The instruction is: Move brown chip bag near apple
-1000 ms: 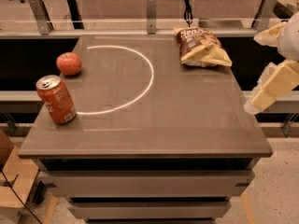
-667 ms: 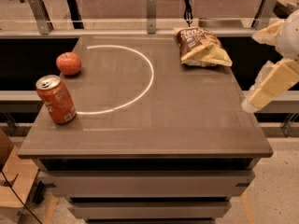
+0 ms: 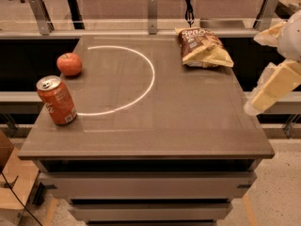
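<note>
The brown chip bag (image 3: 203,47) lies flat at the table's far right corner, dark brown top towards the back, pale yellow part towards the front. The apple (image 3: 69,64) sits at the far left of the table. My gripper (image 3: 254,74) hangs off the table's right edge, to the right of the bag and nearer the front than it. Its two cream fingers (image 3: 275,86) are spread apart with nothing between them. It touches neither the bag nor the table.
An orange soda can (image 3: 57,100) stands upright near the left edge, in front of the apple. A white arc (image 3: 141,86) is drawn on the grey table top (image 3: 188,117). A rail with metal posts (image 3: 152,6) runs behind the table.
My gripper has stayed in about the same place, off the table's right edge. The bag, the apple and the can have not moved.
</note>
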Available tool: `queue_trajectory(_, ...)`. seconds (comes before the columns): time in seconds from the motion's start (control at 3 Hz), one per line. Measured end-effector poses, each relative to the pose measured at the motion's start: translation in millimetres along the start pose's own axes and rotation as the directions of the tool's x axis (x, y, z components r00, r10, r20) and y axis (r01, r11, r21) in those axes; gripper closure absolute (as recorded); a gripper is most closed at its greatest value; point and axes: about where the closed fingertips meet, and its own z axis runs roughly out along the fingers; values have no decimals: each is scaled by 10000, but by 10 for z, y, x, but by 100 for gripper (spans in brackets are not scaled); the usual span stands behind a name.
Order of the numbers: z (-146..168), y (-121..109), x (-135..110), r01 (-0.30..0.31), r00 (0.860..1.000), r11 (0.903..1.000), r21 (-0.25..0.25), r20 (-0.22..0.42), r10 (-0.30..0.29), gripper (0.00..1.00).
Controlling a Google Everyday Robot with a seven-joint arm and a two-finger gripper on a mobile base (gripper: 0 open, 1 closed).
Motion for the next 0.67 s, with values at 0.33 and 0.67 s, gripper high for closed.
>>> queue_trajectory(0.33,242,-208,-115,-847,9844,9962,208,1564,804,0)
queue_trajectory(0.67,226,-365,-301,-1236,9639,9906,583,2444,1059,0)
